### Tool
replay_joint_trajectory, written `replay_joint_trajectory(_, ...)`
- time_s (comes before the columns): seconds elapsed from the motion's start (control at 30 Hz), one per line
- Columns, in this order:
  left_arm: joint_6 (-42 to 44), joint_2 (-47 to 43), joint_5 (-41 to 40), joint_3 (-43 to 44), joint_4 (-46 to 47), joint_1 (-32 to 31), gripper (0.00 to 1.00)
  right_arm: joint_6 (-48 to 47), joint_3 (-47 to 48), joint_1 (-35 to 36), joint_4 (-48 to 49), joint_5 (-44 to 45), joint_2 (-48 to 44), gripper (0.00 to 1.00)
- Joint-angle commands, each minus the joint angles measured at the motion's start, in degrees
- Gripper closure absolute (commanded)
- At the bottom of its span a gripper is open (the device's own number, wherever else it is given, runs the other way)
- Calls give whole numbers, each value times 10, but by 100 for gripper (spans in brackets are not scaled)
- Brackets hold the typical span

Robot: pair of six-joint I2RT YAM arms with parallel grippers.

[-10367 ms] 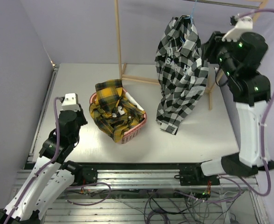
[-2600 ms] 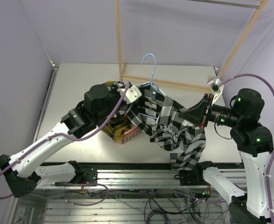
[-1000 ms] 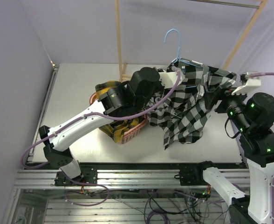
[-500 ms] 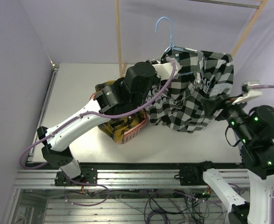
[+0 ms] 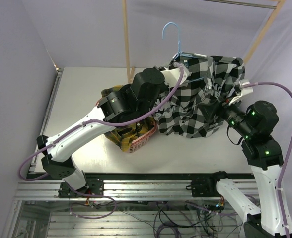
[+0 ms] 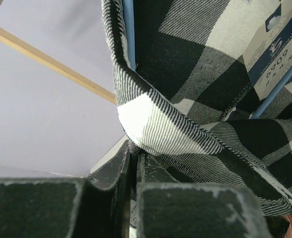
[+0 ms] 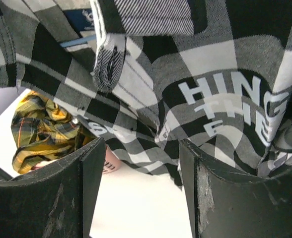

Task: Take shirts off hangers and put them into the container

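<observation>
**One shirt in the basket, the second not yet off its hanger**

The left gripper (image 6: pixel 134 157) is pinching an edge of the black-and-white shirt (image 5: pixel 200 106), its jaws shut down on a fold of the cloth. The blue hanger (image 5: pixel 171 30) is running up just beyond those fingertips, inside the shirt.

Below the left jaws and back toward the arm's base, the pink basket (image 5: pixel 137 144) is sitting on the table (image 5: pixel 81 94). The yellow shirt (image 5: pixel 115 94) is already heaped in it, so half the job is looking done.

The checked shirt is hanging in the air between the two grippers, draped over the hanger, beside the basket and not in it. The right gripper (image 7: pixel 140 148) is facing the lettered panel with its jaws standing wide and nothing between them. The cloth is hanging just ahead of its fingertips.

Left to do, I'd judge: freeing this shirt from the hanger and dropping it in the basket.

The left arm is covering much of the basket from above. I cannot tell how the hanger's shoulders are sitting inside the cloth. Folds are cutting off the lettering.
</observation>
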Motion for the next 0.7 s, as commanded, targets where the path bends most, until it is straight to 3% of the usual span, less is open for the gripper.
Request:
replay_joint_trajectory(0.0,-35,-37,9,-8,18,0,93,4,-23,-2,78,2,15,41)
replay_joint_trajectory(0.23,-51,-52,21,-16,11,-2,93,25,-75,-2,157,17,25,54)
replay_joint_trajectory(0.3,-55,-59,25,-20,11,-1,93,32,-93,-2,182,22,20,64)
replay_joint_trajectory(0.47,-62,-69,24,-42,15,-2,93,46,-119,-2,218,30,8,100)
replay_joint_trajectory(0.67,-72,-86,19,-90,17,-1,93,35,-97,-2,176,82,-6,100)
